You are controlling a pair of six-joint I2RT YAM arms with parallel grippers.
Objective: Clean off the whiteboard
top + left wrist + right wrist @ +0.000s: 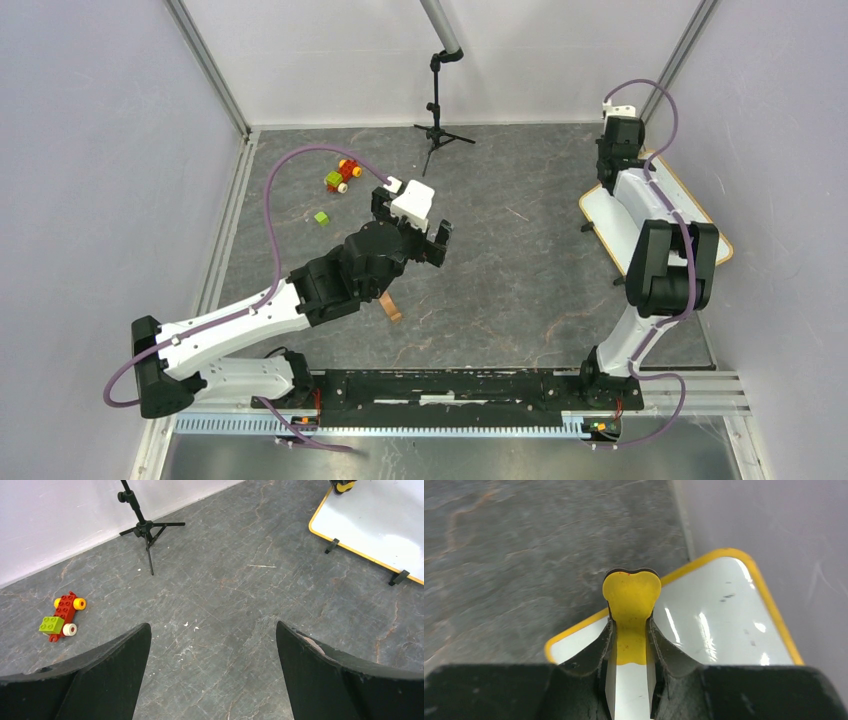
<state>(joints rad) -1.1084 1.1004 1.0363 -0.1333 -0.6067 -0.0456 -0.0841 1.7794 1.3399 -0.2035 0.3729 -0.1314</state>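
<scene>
The whiteboard (603, 218) lies flat at the right of the table, white with a yellow-tan frame; it also shows in the left wrist view (375, 520) and the right wrist view (719, 625). A few faint dark marks (726, 598) show on it. My right gripper (607, 177) is at the board's far-left edge, shut (631, 622) on a yellow bone-shaped eraser (631, 597) held above the board. The eraser also shows in the left wrist view (343, 485). My left gripper (415, 232) is open and empty (212, 627) above the bare grey table, well left of the board.
A red and yellow toy car with a green brick (343, 175) (62, 617) and a loose green brick (321, 217) lie at the far left. A small black tripod (437, 130) (145, 530) stands at the back. A small brown piece (390, 307) lies under the left arm.
</scene>
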